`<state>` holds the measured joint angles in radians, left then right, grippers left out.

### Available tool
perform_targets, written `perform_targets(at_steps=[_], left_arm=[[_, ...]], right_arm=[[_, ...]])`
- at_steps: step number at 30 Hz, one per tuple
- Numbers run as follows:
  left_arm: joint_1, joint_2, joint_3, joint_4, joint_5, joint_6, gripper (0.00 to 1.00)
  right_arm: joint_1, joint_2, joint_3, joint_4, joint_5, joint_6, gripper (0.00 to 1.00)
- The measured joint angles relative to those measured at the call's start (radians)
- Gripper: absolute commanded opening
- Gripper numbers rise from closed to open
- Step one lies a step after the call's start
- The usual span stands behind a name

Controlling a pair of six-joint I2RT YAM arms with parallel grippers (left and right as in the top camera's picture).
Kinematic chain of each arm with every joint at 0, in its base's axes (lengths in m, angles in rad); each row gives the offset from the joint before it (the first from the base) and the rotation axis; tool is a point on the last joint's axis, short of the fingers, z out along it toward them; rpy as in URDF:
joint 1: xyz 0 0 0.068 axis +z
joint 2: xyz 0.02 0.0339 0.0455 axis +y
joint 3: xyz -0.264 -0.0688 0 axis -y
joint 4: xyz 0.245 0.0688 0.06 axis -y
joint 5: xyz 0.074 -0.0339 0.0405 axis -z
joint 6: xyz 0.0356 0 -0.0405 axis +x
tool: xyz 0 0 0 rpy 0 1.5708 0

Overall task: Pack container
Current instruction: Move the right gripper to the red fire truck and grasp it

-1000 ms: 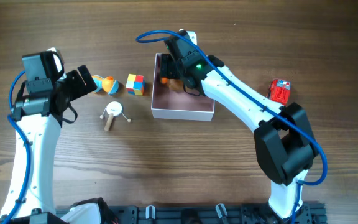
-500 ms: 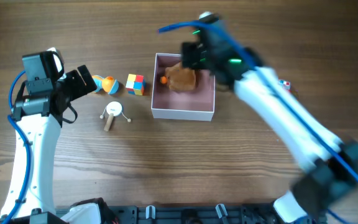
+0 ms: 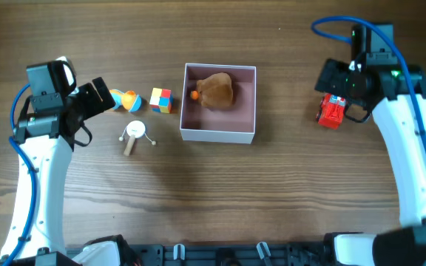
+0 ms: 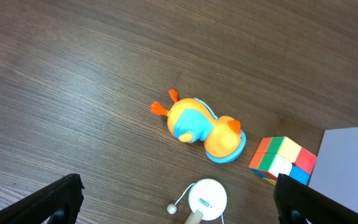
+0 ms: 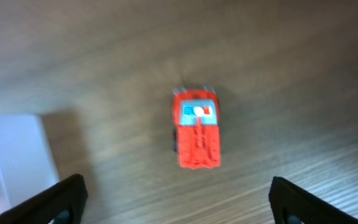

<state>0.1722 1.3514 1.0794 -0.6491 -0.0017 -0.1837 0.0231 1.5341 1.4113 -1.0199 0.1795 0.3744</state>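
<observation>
The container (image 3: 217, 134), white outside and pink inside, stands at mid table and holds a brown plush toy (image 3: 216, 90) with an orange bit at its left. My right gripper (image 3: 330, 83) is open and empty, moving high above a red toy truck (image 3: 333, 111). In the right wrist view the truck (image 5: 196, 134) lies ahead of the open gripper (image 5: 179, 205). My left gripper (image 3: 98, 97) is open and empty, just left of an orange and blue duck toy (image 3: 126, 100). The left wrist view shows the duck (image 4: 201, 127) ahead of the gripper (image 4: 182, 202).
A coloured puzzle cube (image 3: 160, 100) sits between the duck and the container. A small white drum toy with a wooden handle (image 3: 134, 134) lies below them. The container's wall shows at the edge of both wrist views (image 4: 350, 168) (image 5: 17, 155).
My right arm has swung from over the container to the right side, leaving the brown plush toy in the container. It is now over the red truck. The left arm has not moved.
</observation>
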Motion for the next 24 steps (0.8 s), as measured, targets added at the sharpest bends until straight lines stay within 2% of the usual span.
perform_targets(at_steps=[11, 20, 24], left_arm=[[0.0, 0.0, 0.0, 0.0, 0.0, 0.0, 1.0], [0.0, 0.0, 0.0, 0.0, 0.0, 0.0, 1.0], [0.0, 0.0, 0.0, 0.0, 0.0, 0.0, 1.0]], right_arm=[[-0.047, 0.181, -0.102, 0.058, -0.029, 0.006, 0.84], [-0.06, 0.295, -0.103, 0.077, -0.029, 0.006, 0.69], [-0.06, 0.307, -0.109, 0.079, -0.029, 0.005, 0.67]])
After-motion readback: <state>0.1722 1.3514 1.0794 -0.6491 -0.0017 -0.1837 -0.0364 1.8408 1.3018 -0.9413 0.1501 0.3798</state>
